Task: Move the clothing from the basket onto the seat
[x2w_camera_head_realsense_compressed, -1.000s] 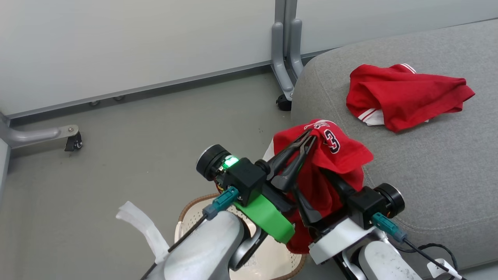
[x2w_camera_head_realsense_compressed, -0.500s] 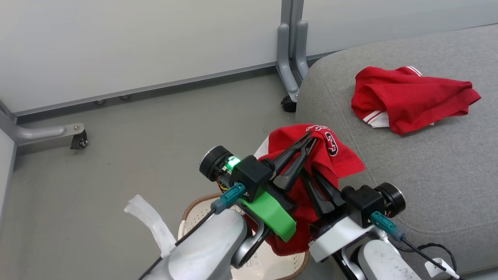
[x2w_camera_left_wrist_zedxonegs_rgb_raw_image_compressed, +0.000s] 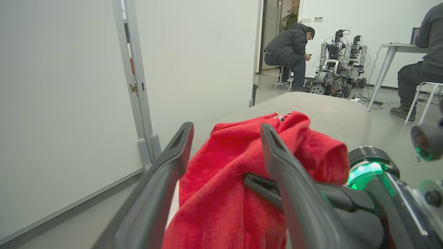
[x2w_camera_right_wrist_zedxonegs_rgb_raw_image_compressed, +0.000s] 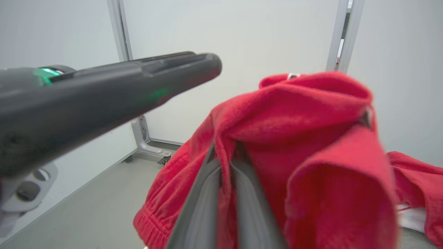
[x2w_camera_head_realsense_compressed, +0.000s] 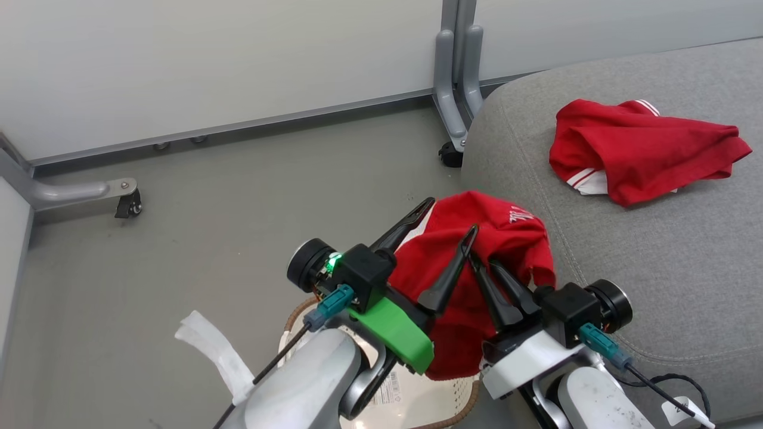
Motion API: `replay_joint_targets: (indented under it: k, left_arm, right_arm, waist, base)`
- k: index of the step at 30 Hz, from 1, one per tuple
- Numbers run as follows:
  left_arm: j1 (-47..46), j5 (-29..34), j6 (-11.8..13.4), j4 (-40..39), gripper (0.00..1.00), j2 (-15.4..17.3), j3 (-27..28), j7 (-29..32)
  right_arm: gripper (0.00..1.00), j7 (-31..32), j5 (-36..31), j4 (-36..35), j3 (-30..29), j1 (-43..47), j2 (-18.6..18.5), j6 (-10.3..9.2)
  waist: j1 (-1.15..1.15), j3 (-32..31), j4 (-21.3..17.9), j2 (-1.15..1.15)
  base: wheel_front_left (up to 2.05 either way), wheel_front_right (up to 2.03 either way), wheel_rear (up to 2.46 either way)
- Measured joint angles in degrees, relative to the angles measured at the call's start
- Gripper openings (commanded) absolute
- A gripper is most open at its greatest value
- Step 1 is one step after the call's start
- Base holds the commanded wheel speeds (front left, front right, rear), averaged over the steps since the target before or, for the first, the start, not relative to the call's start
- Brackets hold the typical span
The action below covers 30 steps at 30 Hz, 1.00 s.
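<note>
Head view. Risks a slide off the rounded edge of the seat (x2w_camera_head_realsense_compressed: 656,268) if let go too early: red garment (x2w_camera_head_realsense_compressed: 477,250) hanging over the basket (x2w_camera_head_realsense_compressed: 293,311), just beside that edge, pinched in the clenched fingers of the right gripper (x2w_camera_head_realsense_compressed: 481,262) alone, left gripper (x2w_camera_head_realsense_compressed: 453,214) fingers spread, clamping nothing. Counts: one seat, one basket, two garments, second garment (x2w_camera_head_realsense_compressed: 644,158) lying on the seat, two grippers.

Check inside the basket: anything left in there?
The basket shows a paper label on its bare floor. The hanging red garment and the left forearm cover the rest.
</note>
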Motion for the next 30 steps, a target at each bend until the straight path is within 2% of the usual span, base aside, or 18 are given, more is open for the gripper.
replay_joint_targets:
  k: [14, 20, 30]
  left_arm:
    - [10.95, 2.08, 3.32, -4.67, 1.0, 4.6, 10.13, 0.0]
    - [16.85, 3.83, 4.58, -7.8, 1.0, 4.99, 17.23, 0.0]
    - [25.77, 8.62, 5.23, -11.12, 1.0, 4.93, 27.38, 0.0]
  right_arm:
    - [0.0, 0.0, -0.57, -1.24, -2.55, 1.63, -0.62, 0.0]
    - [0.0, 0.0, -0.57, -1.92, -2.96, 2.58, -0.78, 0.01]
    - [0.0, 0.0, -0.56, -2.88, -3.32, 3.59, -0.67, 0.01]
  waist:
    - [0.0, -0.05, 3.73, 0.0]
    - [0.0, -0.17, 5.74, 0.0]
    - [0.0, -0.38, 8.2, 0.0]
  base:
    - [0.0, 0.0, 0.0]
    - [0.0, 0.0, 0.0]
    - [0.0, 0.0, 0.0]
